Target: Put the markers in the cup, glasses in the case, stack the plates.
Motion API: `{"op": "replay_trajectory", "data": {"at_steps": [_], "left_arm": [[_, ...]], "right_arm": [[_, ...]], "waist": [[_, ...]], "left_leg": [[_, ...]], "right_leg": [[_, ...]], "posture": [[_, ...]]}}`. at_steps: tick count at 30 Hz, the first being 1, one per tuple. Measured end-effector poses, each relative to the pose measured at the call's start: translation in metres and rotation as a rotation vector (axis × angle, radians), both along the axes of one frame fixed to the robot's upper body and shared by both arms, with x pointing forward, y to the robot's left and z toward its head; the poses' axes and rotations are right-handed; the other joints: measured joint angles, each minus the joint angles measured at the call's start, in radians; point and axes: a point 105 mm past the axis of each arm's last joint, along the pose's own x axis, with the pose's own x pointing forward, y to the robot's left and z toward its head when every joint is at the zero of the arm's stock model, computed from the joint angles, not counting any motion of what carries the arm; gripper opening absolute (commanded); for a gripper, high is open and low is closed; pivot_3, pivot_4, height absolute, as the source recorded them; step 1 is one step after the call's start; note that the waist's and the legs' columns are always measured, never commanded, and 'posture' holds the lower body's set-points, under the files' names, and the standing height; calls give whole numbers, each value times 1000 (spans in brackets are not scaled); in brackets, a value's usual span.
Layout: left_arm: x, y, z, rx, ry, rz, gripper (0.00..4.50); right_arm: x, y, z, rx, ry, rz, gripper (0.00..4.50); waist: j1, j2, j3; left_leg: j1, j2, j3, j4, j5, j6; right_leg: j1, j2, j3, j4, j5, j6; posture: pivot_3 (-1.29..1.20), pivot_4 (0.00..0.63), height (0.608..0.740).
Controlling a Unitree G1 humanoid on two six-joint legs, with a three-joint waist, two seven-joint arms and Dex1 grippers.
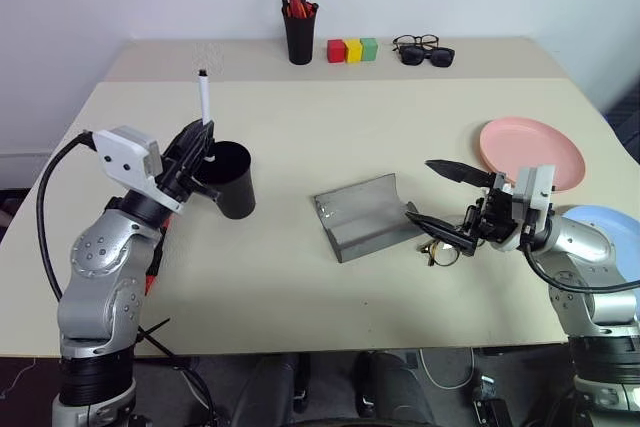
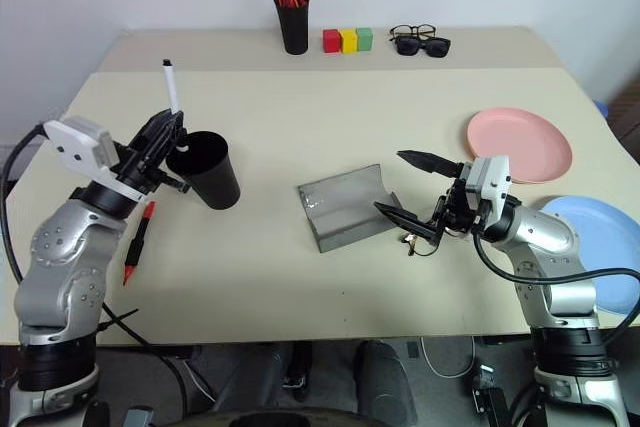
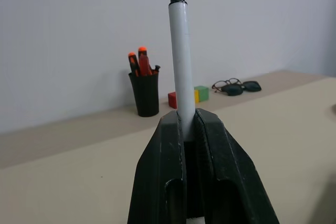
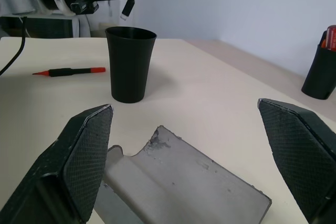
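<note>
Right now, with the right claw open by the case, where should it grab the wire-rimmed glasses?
Probably the bridge or the near rim. The wire-rimmed glasses lie flat on the table just off the open grey case's corner, under the right claw. The thin frame gives little height, so come from above, fingers straddling the wire, not the lenses.

Black cup (image 1: pixel 232 181); pink plate (image 1: pixel 531 152)

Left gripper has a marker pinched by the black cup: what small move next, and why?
Probably ease the left gripper slightly toward the cup, then open it. The white marker stands upright in its grip, its lower end just above the near rim in the right wrist view, so a small shift should drop it inside.
</note>
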Motion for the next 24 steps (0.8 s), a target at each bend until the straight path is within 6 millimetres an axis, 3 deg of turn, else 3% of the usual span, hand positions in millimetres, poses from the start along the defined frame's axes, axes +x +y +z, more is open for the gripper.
{"op": "replay_trajectory", "data": {"at_steps": [7,15,17,20,22,24], "left_arm": [[0,-2,-5,8,19,-6,4462],[-1,4,-1,-23,36,4,4462],[1,18,10,-57,22,59,4462],[4,59,34,-129,11,208,4462],[7,88,31,-169,117,322,4462],[6,110,14,-214,280,399,4462]], "right_arm": [[0,0,0,0,0,-3,4500],[2,0,0,5,9,-14,4500],[2,1,-1,11,12,-12,4500],[3,4,-1,19,11,-4,4500],[6,7,0,16,11,5,4500],[9,7,-1,12,15,7,4500]], "waist": [[0,0,0],[0,0,0],[0,0,0],[-2,0,1],[-4,-1,1],[-2,-1,1]], "left_leg": [[0,0,0,0,0,0],[0,0,0,0,0,0],[0,0,0,0,0,0],[0,0,0,0,0,0],[0,0,0,0,0,0],[0,0,0,0,0,0]], "right_leg": [[0,0,0,0,0,0],[-1,0,0,0,0,0],[-1,0,0,0,0,0],[-1,0,0,0,0,0],[-1,1,0,0,0,1],[-1,1,0,1,2,4]], "posture": [[0,150,740],[0,150,740],[0,150,740],[0,150,740],[0,150,740],[0,150,740]]}}
